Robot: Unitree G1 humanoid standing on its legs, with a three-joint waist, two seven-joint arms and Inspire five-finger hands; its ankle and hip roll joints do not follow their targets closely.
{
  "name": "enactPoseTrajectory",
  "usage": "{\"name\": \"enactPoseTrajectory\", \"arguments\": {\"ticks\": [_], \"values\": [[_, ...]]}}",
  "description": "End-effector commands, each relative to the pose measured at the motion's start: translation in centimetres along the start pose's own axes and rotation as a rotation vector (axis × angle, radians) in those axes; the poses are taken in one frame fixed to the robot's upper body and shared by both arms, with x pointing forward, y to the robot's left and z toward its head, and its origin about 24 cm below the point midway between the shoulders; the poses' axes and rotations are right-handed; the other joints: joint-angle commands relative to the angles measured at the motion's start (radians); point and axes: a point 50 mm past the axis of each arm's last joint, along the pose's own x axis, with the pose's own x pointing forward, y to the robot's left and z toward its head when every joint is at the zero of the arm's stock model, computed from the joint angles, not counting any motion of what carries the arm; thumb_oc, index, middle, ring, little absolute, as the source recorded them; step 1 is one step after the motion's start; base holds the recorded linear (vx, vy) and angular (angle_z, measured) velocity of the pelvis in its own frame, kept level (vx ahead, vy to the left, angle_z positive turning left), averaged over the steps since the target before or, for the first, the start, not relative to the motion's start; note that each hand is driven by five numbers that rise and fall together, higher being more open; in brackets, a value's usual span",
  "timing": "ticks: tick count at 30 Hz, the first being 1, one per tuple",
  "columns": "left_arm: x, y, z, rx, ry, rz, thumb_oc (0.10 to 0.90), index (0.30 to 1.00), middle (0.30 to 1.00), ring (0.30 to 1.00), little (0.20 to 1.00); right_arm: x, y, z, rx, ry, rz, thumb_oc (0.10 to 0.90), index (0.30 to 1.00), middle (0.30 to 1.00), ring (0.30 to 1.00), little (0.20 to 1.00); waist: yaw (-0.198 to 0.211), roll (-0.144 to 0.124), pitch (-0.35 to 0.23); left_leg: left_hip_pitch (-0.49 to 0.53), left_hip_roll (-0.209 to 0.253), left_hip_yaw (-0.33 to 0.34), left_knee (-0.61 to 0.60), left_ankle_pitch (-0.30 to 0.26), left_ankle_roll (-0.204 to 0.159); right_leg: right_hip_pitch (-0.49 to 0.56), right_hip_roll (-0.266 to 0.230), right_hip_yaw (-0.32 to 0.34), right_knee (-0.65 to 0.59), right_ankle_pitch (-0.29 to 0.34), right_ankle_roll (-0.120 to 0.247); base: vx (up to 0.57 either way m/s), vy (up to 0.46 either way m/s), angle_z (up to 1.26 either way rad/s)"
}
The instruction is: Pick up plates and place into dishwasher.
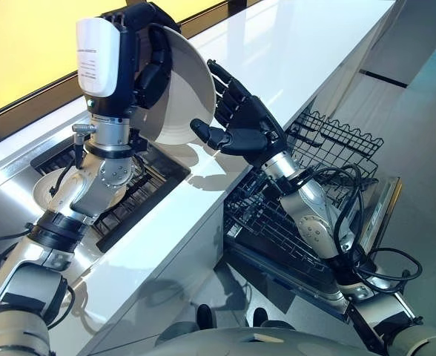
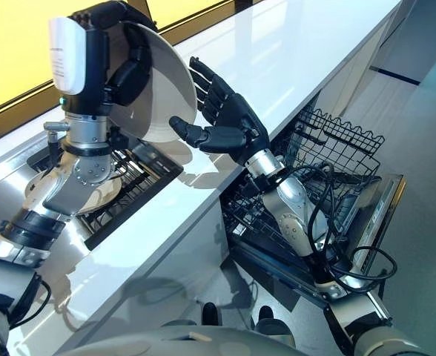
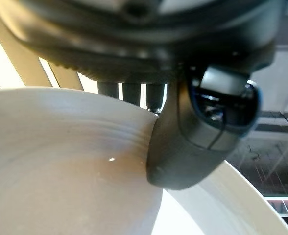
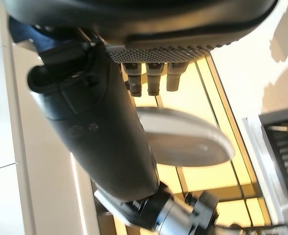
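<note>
Two plates: one held (image 1: 177,89), one in sink (image 1: 51,187). One dishwasher rack (image 1: 329,141).

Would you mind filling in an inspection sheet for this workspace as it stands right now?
Surface: white countertop, glossy, bare where visible.
Job's things: white plate held tilted above the counter; another plate lies in the sink area beside the dark drying rack; dishwasher rack pulled out, wire basket with no plates seen in it.
Clutter: nothing seen.
Hands: left hand curled round the plate's rim; right hand open beside the plate, fingers spread towards it.
Cables: leave out, robot's own.
Surroundings: yellow panel behind the counter; grey floor.
</note>
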Motion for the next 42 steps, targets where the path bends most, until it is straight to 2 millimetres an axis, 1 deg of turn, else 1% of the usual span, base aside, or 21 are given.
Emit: {"name": "enactPoseTrajectory", "arguments": {"ticks": [1,6,10,11,12,13,15,19,23,28,29,30,31,32,34,36,38,40,41,42], "values": [[4.8,1.3,0.8,0.042,-0.114,0.135,0.100,0.300,0.300,0.300,0.200,2.5,3.4,4.8,0.040,-0.255,0.178,0.800,0.900,0.900,0.900,0.900,0.003,0.005,-0.120,0.024,-0.017,-0.006,0.033,-0.144,-0.027,-0.029,0.097,-0.018,0.123,-0.151,-0.030,0.02,-0.043,0.00],[4.4,0.9,0.8,0.017,-0.119,0.130,0.100,0.300,0.300,0.300,0.200,2.7,3.6,4.7,0.031,-0.245,0.169,0.800,0.900,0.900,0.900,0.900,0.005,0.005,-0.119,0.021,-0.017,-0.013,0.038,-0.143,-0.029,-0.027,0.102,-0.019,0.120,-0.153,-0.037,0.02,-0.047,0.02],[3.9,0.8,1.7,-0.089,-0.140,0.151,0.100,0.300,0.300,0.300,0.200,2.8,3.5,4.3,0.018,-0.230,0.128,0.800,0.900,0.900,0.900,0.900,0.010,0.005,-0.118,0.017,-0.016,-0.021,0.040,-0.141,-0.029,-0.024,0.107,-0.021,0.116,-0.156,-0.044,0.03,-0.045,0.06],[3.8,0.9,2.0,-0.121,-0.147,0.159,0.100,0.300,0.300,0.300,0.200,2.8,3.4,4.3,0.009,-0.234,0.115,0.674,0.792,0.792,0.792,0.774,0.012,0.004,-0.117,0.017,-0.016,-0.024,0.040,-0.140,-0.030,-0.023,0.108,-0.022,0.115,-0.156,-0.044,0.03,-0.042,0.05],[3.7,0.9,2.3,-0.149,-0.156,0.159,0.100,0.300,0.300,0.300,0.200,2.8,3.2,4.3,0.016,-0.238,0.096,0.421,0.575,0.575,0.575,0.521,0.014,0.004,-0.116,0.016,-0.016,-0.027,0.039,-0.139,-0.031,-0.022,0.108,-0.024,0.114,-0.156,-0.046,0.02,-0.037,0.06],[3.5,1.0,2.7,-0.187,-0.169,0.174,0.100,0.300,0.300,0.300,0.200,2.8,3.0,4.3,0.023,-0.243,0.077,0.100,0.300,0.300,0.300,0.200,0.016,0.004,-0.117,0.016,-0.016,-0.031,0.038,-0.139,-0.031,-0.020,0.109,-0.025,0.113,-0.157,-0.047,0.03,-0.034,0.08],[3.0,1.0,3.6,-0.242,-0.193,0.173,0.100,0.300,0.300,0.300,0.200,2.7,2.8,4.3,0.037,-0.256,0.039,0.100,0.300,0.300,0.300,0.200,0.021,0.004,-0.114,0.016,-0.016,-0.039,0.037,-0.139,-0.032,-0.019,0.108,-0.030,0.116,-0.161,-0.049,0.02,-0.021,0.09],[2.5,1.0,5.2,-0.328,-0.225,0.139,0.100,0.300,0.300,0.300,0.200,2.3,2.5,4.9,0.059,-0.328,-0.030,0.100,0.300,0.300,0.300,0.200,0.027,0.007,-0.110,0.017,-0.018,-0.053,0.033,-0.138,-0.030,-0.018,0.107,-0.038,0.118,-0.165,-0.050,0.01,-0.005,0.05],[2.3,1.3,6.0,-0.337,-0.261,0.139,0.100,0.300,0.300,0.300,0.200,1.8,1.8,5.5,0.094,-0.381,-0.100,0.100,0.300,0.300,0.300,0.200,0.029,0.009,-0.107,0.019,-0.022,-0.062,0.031,-0.139,-0.025,-0.017,0.104,-0.042,0.121,-0.167,-0.049,0.00,0.007,0.05],[2.5,2.2,6.9,-0.358,-0.325,0.166,0.100,0.300,0.300,0.300,0.200,1.0,0.6,6.2,0.122,-0.439,-0.196,0.100,0.300,0.300,0.300,0.200,0.027,0.012,-0.109,0.021,-0.024,-0.063,0.023,-0.136,-0.022,-0.017,0.104,-0.043,0.115,-0.162,-0.046,0.00,0.021,0.05],[2.6,2.5,7.1,-0.376,-0.331,0.172,0.191,0.378,0.378,0.378,0.291,0.8,0.3,6.3,0.117,-0.450,-0.221,0.100,0.300,0.300,0.300,0.200,0.027,0.012,-0.110,0.021,-0.025,-0.064,0.021,-0.135,-0.021,-0.017,0.104,-0.042,0.113,-0.160,-0.046,0.01,0.014,0.04],[2.6,2.5,7.1,-0.380,-0.330,0.172,0.298,0.469,0.469,0.469,0.398,0.8,0.2,6.4,0.115,-0.453,-0.225,0.100,0.300,0.300,0.300,0.200,0.027,0.012,-0.110,0.022,-0.025,-0.064,0.020,-0.135,-0.021,-0.017,0.104,-0.041,0.113,-0.160,-0.046,0.00,0.000,0.00],[2.7,2.6,7.1,-0.405,-0.320,0.170,0.800,0.900,0.900,0.900,0.900,0.6,0.0,6.6,0.098,-0.471,-0.250,0.100,0.300,0.300,0.300,0.200,0.026,0.012,-0.111,0.022,-0.025,-0.064,0.019,-0.135,-0.021,-0.017,0.104,-0.041,0.111,-0.159,-0.045,0.00,0.000,0.00],[2.9,2.9,7.0,-0.458,-0.288,0.162,0.800,0.900,0.900,0.900,0.900,0.3,-0.5,7.2,0.045,-0.514,-0.296,0.100,0.300,0.300,0.300,0.200,0.026,0.012,-0.110,0.023,-0.025,-0.064,0.016,-0.133,-0.021,-0.017,0.105,-0.039,0.109,-0.156,-0.045,0.00,0.000,0.00],[2.9,3.0,6.5,-0.508,-0.231,0.143,0.800,0.900,0.900,0.900,0.900,-0.4,-1.1,8.3,-0.076,-0.601,-0.376,0.100,0.300,0.300,0.300,0.200,0.026,0.013,-0.108,0.024,-0.024,-0.064,0.012,-0.132,-0.021,-0.018,0.106,-0.037,0.107,-0.154,-0.043,0.00,0.000,0.00],[2.8,3.1,5.6,-0.528,-0.164,0.126,0.800,0.900,0.900,0.900,0.900,-1.4,-1.9,9.9,-0.282,-0.718,-0.505,0.100,0.300,0.300,0.300,0.200,0.026,0.015,-0.107,0.018,-0.024,-0.062,0.015,-0.126,-0.021,-0.024,0.106,-0.034,0.106,-0.144,-0.041,0.00,0.000,0.00],[2.6,3.2,4.5,-0.512,-0.091,0.101,0.800,0.900,0.900,0.900,0.900,-2.5,-2.9,11.4,-0.499,-0.804,-0.630,0.100,0.300,0.300,0.300,0.200,0.025,0.017,-0.105,0.018,-0.026,-0.062,0.018,-0.129,-0.018,-0.025,0.106,-0.029,0.107,-0.145,-0.039,0.00,-0.002,0.02],[2.4,3.6,3.2,-0.463,-0.035,0.080,0.800,0.900,0.900,0.900,0.900,-3.6,-4.3,12.5,-0.615,-0.837,-0.725,0.100,0.300,0.300,0.300,0.200,0.025,0.018,-0.103,0.018,-0.026,-0.061,0.023,-0.134,-0.015,-0.026,0.107,-0.026,0.111,-0.146,-0.039,0.03,-0.014,0.03],[2.2,3.8,2.3,-0.419,0.000,0.070,0.800,0.900,0.900,0.900,0.900,-4.2,-5.3,12.9,-0.673,-0.830,-0.782,0.100,0.300,0.300,0.300,0.200,0.024,0.017,-0.104,0.024,-0.027,-0.062,0.023,-0.144,-0.014,-0.022,0.107,-0.023,0.111,-0.155,-0.036,0.00,0.000,0.00],[2.1,4.2,1.7,-0.397,0.022,0.066,0.800,0.900,0.900,0.900,0.900,-4.7,-6.1,13.3,-0.702,-0.822,-0.821,0.100,0.300,0.300,0.300,0.200,0.025,0.017,-0.101,0.018,-0.028,-0.060,0.029,-0.139,-0.012,-0.026,0.106,-0.023,0.113,-0.147,-0.037,0.02,-0.040,-0.03]]}}
